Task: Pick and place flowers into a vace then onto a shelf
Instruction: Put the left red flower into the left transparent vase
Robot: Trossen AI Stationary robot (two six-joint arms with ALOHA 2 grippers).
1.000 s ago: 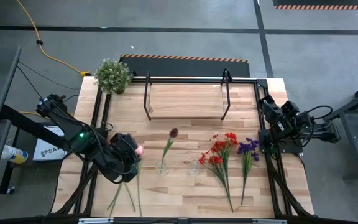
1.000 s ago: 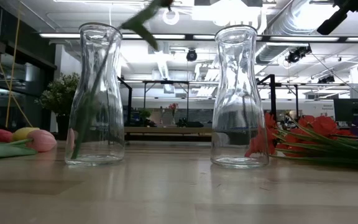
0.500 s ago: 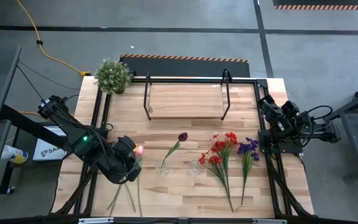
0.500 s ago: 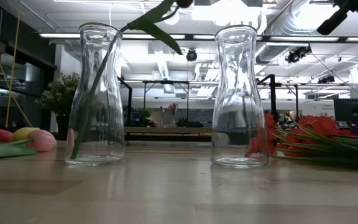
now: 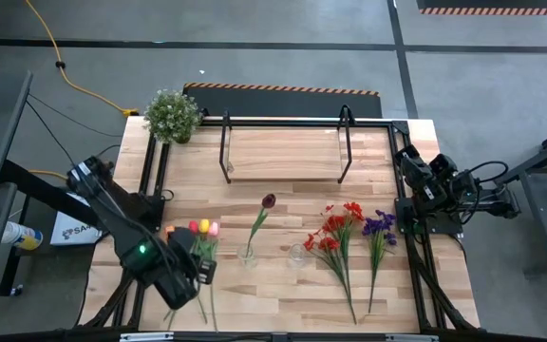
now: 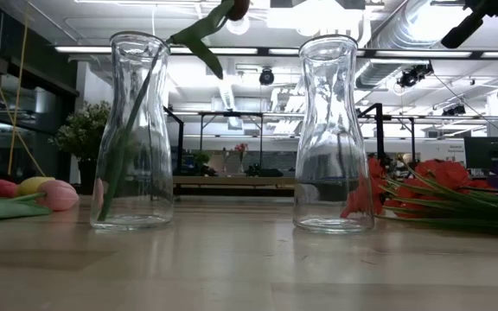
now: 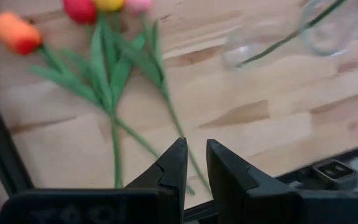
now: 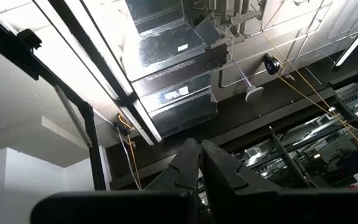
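Observation:
A clear vase (image 5: 247,255) holds one maroon tulip (image 5: 269,200); its stem (image 6: 126,164) leans against the vase rim. A second vase (image 5: 296,255) stands beside it with nothing in it. Orange, red, yellow and pink tulips (image 5: 198,228) lie flat at the near left, heads toward the far edge. My left gripper (image 5: 198,271) points down above their stems (image 7: 166,106), slightly open with nothing between its fingers (image 7: 196,149). Red sprays (image 5: 335,233) and purple sprays (image 5: 380,228) lie right of the vases. The shelf (image 5: 285,152) stands at the back. My right gripper (image 8: 199,149) is shut, folded back at the right edge.
A bushy potted plant (image 5: 173,114) stands at the far left corner. Black frame rails (image 5: 150,190) run along both table sides. Bare wood lies between the vases and the shelf, and near the front edge below the vases.
My left gripper has moved toward the table's near edge and down, rolling about its own axis, and has uncovered the tulip heads it stood over. The maroon tulip in the vase has swayed toward the right and back.

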